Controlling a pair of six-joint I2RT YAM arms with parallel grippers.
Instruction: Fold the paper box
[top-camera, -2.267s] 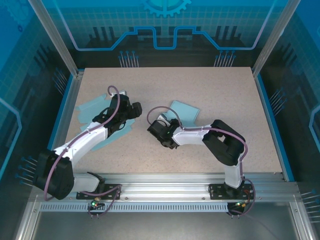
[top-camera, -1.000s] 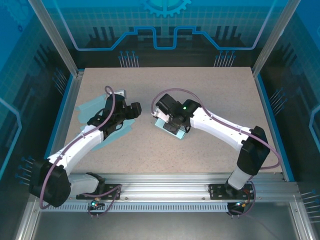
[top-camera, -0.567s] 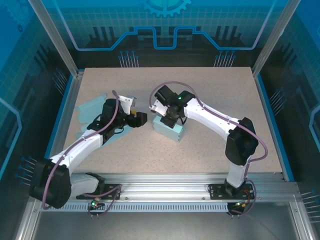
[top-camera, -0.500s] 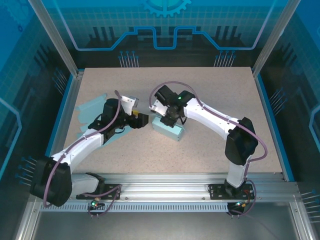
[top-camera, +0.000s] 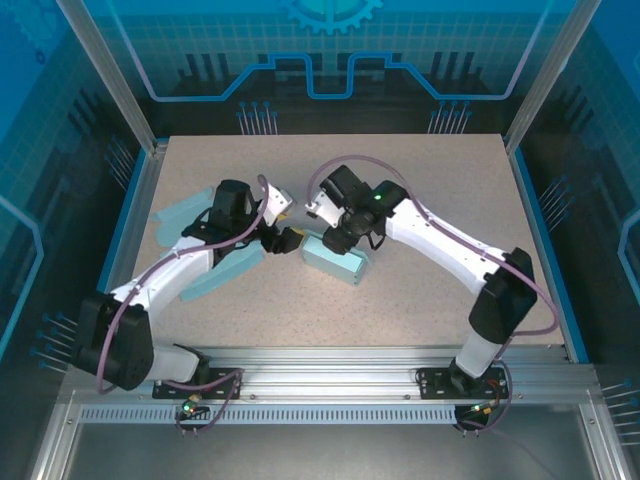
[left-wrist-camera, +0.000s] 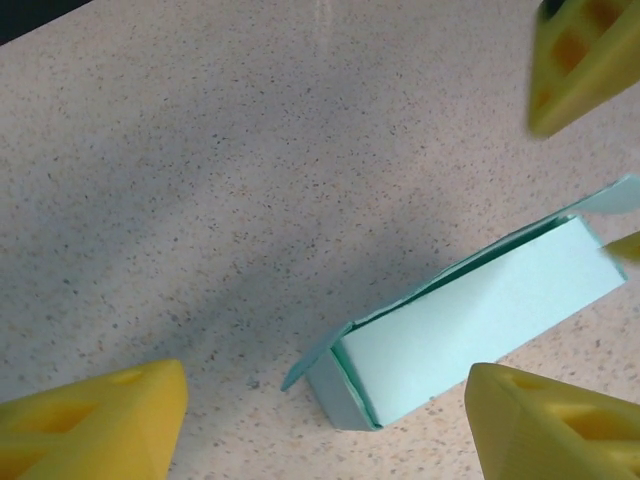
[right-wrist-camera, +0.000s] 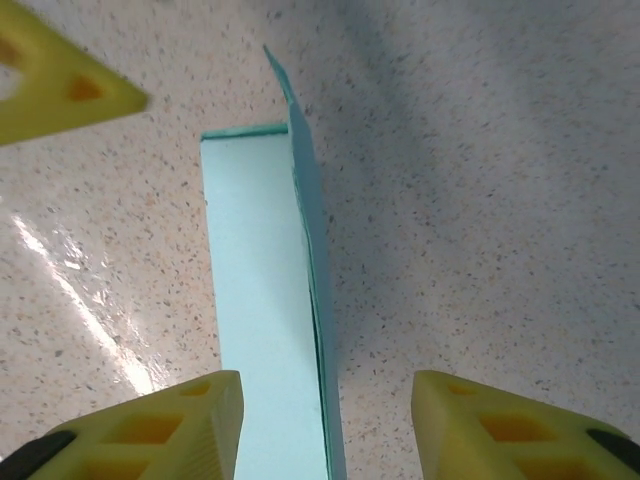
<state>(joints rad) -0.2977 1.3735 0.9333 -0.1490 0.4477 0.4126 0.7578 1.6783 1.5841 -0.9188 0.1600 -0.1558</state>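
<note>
- Found paper box (top-camera: 335, 264) resting on table (top-camera: 430, 180) nr ctr, long axis running approx 10 to 4 o'clock in top view.
- Noted right gripper (right-wrist-camera: 328, 425) released, jaws apart and straddling box from above, w/ clear gap on one side. Judged rising and withdrawing from box after letting go.
- Noted left gripper (left-wrist-camera: 325, 430) likewise released, jaws wide, hovering at 9 o'clock of box and aimed at its open end. Judged placed there to press loose end flap (left-wrist-camera: 305, 365) shut.
- Recorded box as thin pale-teal card, matte and smooth: long rectangular sleeve w/ sharp creases, one long edge standing proud along seam, end not yet closed.
- Recorded fingers (right-wrist-camera: 150, 430) as yellow plastic wedges w/ cut-outs.
- Recorded table as beige, speckled, faintly glossy. Spare flat sheets (top-camera: 186, 213) of same card lay at 9 o'clock side, apart from box.
</note>
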